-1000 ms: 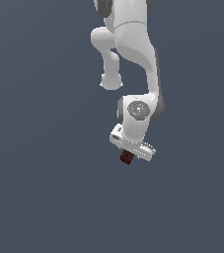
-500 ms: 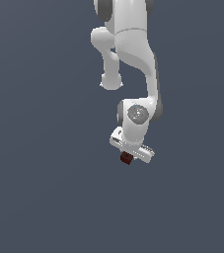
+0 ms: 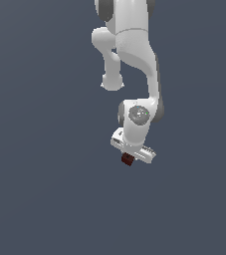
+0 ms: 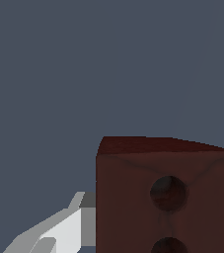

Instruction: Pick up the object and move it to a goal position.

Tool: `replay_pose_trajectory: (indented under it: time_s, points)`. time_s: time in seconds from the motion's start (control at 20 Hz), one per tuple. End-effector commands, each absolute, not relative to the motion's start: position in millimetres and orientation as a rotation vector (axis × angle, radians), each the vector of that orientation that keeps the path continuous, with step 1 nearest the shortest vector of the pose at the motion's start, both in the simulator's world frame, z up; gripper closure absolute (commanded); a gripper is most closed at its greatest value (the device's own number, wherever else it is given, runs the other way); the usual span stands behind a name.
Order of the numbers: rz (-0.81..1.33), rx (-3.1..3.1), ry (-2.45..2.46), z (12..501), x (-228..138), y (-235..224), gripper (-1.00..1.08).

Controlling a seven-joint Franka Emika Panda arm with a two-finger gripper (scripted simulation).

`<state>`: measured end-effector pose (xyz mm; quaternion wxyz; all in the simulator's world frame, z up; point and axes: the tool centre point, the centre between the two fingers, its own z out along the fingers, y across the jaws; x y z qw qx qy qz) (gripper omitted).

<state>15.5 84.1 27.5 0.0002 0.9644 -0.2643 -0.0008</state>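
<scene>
The object is a small dark reddish-brown block (image 3: 127,159) with dark holes on one face. It sits right under the white hand of my arm in the exterior view. In the wrist view the block (image 4: 133,197) fills the near corner, with two round holes showing. One white finger (image 4: 66,227) lies against its side; the other finger is out of that picture. My gripper (image 3: 129,158) is shut on the block and holds it against the plain grey-blue background. No goal marker shows in either view.
My white arm (image 3: 134,55) reaches down from the top of the exterior view. Plain grey-blue ground (image 3: 45,174) surrounds it on all sides; no other object shows.
The arm's wrist has stayed in nearly the same place in the exterior view. The block stays in the gripper at about the same place.
</scene>
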Motion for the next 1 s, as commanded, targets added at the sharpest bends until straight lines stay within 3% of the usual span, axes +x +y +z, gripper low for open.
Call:
replay_pose_trajectory:
  time_s: [0.0, 0.5, 0.95]
  points:
    - [-0.001, 3.030, -0.830, 30.5, 15.1, 82.1, 1.08]
    - [-0.001, 3.031, -0.831, 66.9, 1.5, 49.4, 1.08]
    - [-0.001, 3.032, -0.832, 138.4, -24.6, -14.2, 1.08]
